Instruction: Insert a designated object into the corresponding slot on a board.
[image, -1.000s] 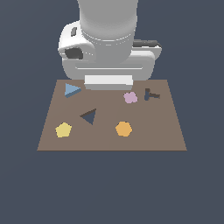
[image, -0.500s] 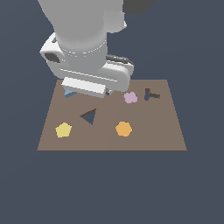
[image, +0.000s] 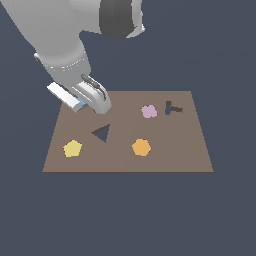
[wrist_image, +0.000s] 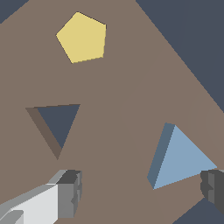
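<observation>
Exterior view: arm leans in over the board's (image: 165, 160) far corner on that view's left; gripper (image: 82, 102) sits low there, hiding nearly all of the triangle.
Wrist view: triangle (wrist_image: 181, 159) lies flat on the board (wrist_image: 131, 78), uncaught. Fingers (wrist_image: 69, 192) spread wide, nothing between the pads. One finger is well clear of the block, the other touches or nearly touches its corner; can't tell which.
Triangle: board corner, at about 10 o'clock from the slot (image: 102, 133) in the exterior view, near but apart.
Slot: empty, dark, nothing covering it. In the wrist view (wrist_image: 57, 124) it sits between the pentagon (wrist_image: 82, 37) and the near finger.
Others: pentagon (image: 72, 148), hexagon (image: 141, 147), pink piece (image: 148, 111), T cut-out (image: 172, 108) all well clear of the gripper.
Step (judged): pre-grasp, not yet centred on the block.
Risk 1: block is off-centre between the fingers; closing from here would likely shove or spin it instead of pinching it.
Risk 2: pads on slanted faces could squeeze the block out sideways.
Risk 3: block sits near the board edge, so a push could slide it off.
Risk 4: any twist picked up in the grasp means corners miss the slot and it jams on the rim.
</observation>
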